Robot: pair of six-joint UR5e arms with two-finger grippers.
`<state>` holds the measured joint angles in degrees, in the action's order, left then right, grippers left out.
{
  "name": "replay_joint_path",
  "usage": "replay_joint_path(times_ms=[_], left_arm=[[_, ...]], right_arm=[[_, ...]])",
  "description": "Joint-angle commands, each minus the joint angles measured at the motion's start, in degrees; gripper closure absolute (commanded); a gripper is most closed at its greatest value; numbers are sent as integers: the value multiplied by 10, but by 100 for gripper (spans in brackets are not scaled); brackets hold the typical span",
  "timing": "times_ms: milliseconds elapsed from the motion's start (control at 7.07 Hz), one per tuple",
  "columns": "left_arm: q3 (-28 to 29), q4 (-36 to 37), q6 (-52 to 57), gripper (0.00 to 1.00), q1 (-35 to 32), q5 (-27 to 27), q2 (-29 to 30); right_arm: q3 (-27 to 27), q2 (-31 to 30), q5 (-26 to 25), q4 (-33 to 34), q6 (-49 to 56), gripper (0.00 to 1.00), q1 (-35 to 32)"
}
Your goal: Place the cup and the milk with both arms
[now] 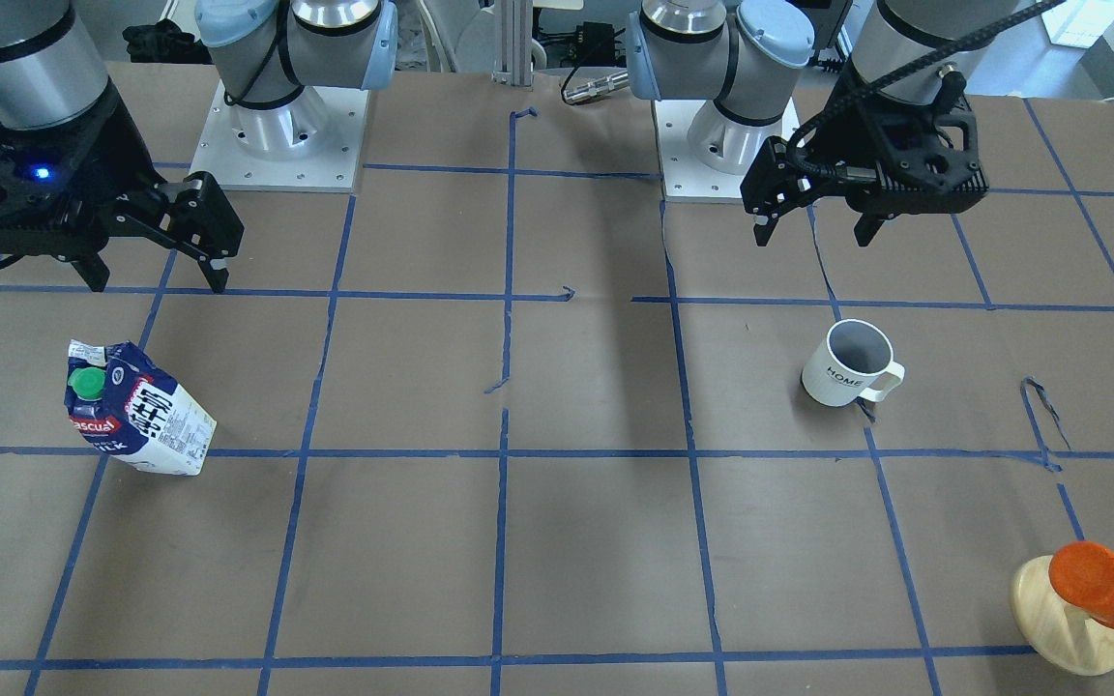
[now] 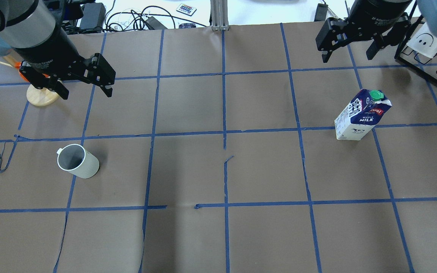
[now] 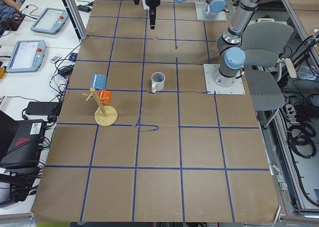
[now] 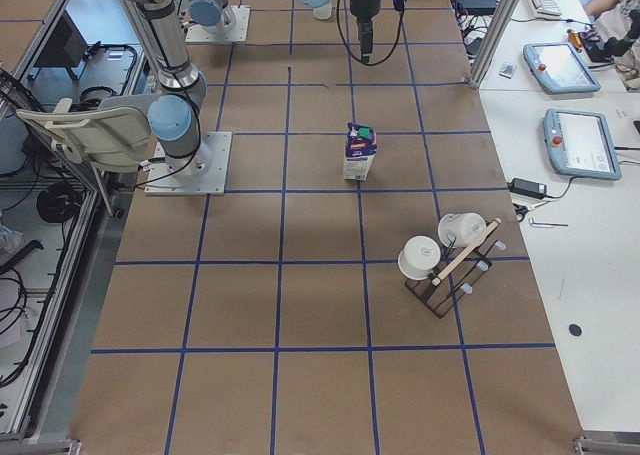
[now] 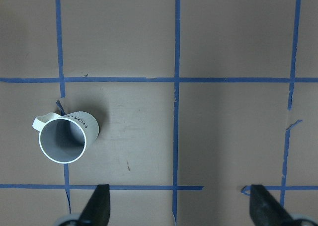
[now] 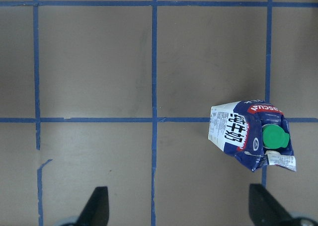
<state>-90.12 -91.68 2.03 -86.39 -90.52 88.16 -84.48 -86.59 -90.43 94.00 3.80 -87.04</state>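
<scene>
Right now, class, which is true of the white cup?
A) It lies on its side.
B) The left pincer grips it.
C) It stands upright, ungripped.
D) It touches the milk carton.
C: the cup stands mouth up, and the open left pincer hangs apart from it.

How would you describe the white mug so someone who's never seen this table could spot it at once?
Start from the brown paper-covered table gridded with blue tape and go to the robot's left half. The cup stands upright there: white, grey inside, with a side handle and black HOME lettering, unlike the orange cup on a wooden stand nearby.
</scene>
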Motion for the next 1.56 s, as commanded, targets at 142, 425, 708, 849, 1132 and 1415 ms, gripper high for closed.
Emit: replay_joint_path(times_ms=[142, 425, 708, 849, 1132, 1415], left_arm=[[-52, 75, 46, 0, 39, -1, 53], [-136, 179, 89, 0, 70, -3, 89], [-194, 190, 89, 0, 93, -42, 113], [-203, 189, 85, 0, 97, -67, 119], [-216, 188, 79, 0, 101, -90, 126], [-236, 189, 90, 55, 116, -84, 128]], right_arm=[[-16, 10, -3, 17, 9, 0, 60], [-58, 12, 4, 28, 27, 0, 105], [-108, 37, 6, 124, 58, 0, 128], [-118, 44, 6, 129, 70, 0, 133], [-140, 50, 6, 148, 74, 0, 138], [-148, 62, 3, 150, 77, 0, 142]])
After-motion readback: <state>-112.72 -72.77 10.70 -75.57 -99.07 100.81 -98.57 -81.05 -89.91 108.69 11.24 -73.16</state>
